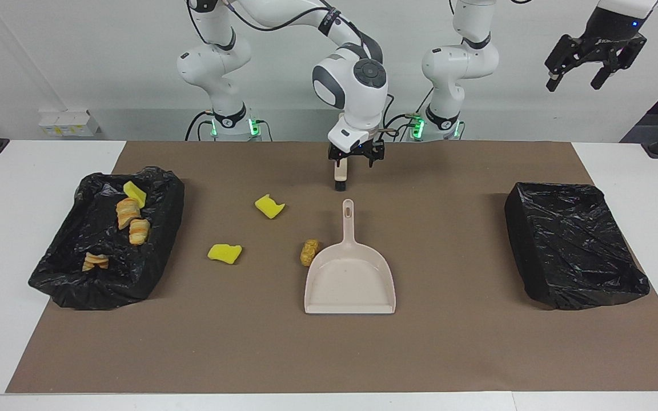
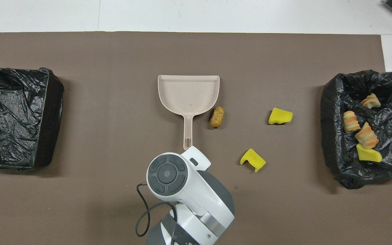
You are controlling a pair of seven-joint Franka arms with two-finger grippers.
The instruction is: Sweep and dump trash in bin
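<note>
Trash: bright-yellow spongy chunks, one ridged golden-brown lump; both arms' jaws released, grasping nothing.

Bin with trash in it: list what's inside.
The bin holds three pastry lumps and one yellow chunk on black liner folds. Anything under those folds is hidden.

A white table with a brown mat by a white wall.
The table is white. The mat covers its middle. The wall is plain and bright.
</note>
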